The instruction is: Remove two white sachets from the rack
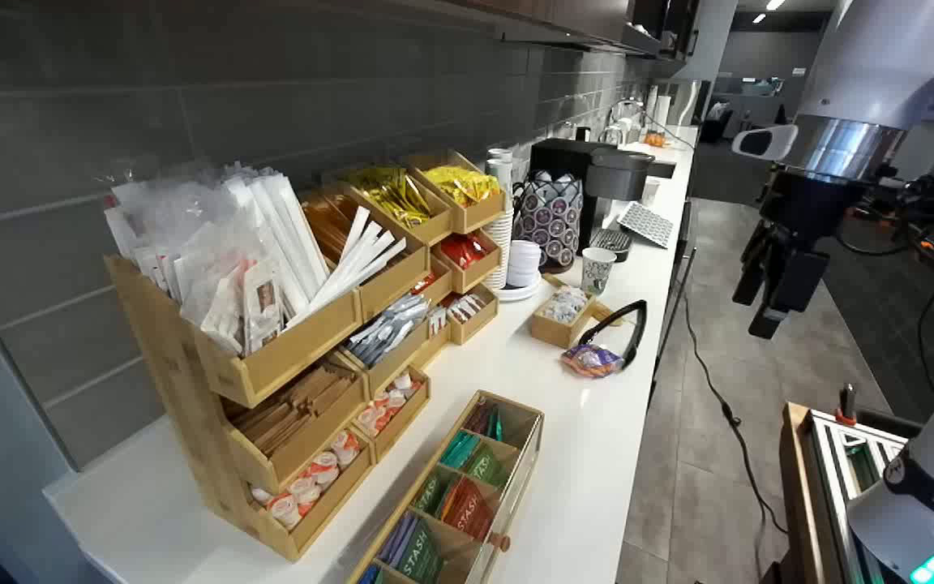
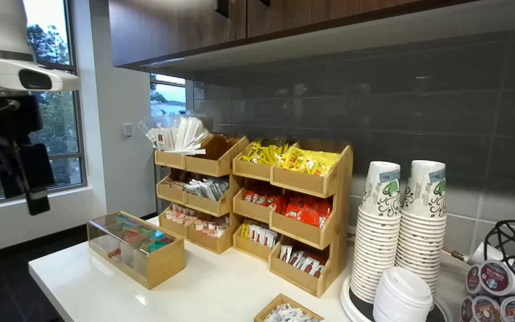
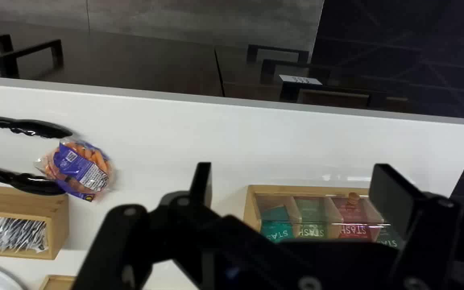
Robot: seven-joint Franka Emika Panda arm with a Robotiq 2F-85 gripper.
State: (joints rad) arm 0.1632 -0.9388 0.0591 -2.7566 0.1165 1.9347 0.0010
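Note:
The light-wood stepped rack (image 1: 165,381) stands against the tiled wall; its side panel also shows in an exterior view (image 2: 342,214). White sachets (image 2: 263,235) with reddish print stand in its bottom tier, with more white sachets (image 2: 304,263) in the neighbouring compartment. They also show small in an exterior view (image 1: 464,307). There are several alike; which two are meant I cannot tell. My gripper (image 1: 761,304) hangs high, apart from the rack, off the counter's front side. It also shows in an exterior view (image 2: 26,192). In the wrist view, the gripper (image 3: 294,173) is open and empty; rack compartments are mostly hidden there.
A low clear-lidded tea box (image 3: 252,207) lies in front of the rack. A small wooden box (image 3: 59,225), black tongs (image 3: 40,128) and a bag of carrots (image 3: 81,171) lie nearby. Paper cups (image 2: 376,241) stand beside the rack. A cabinet (image 2: 293,36) hangs above.

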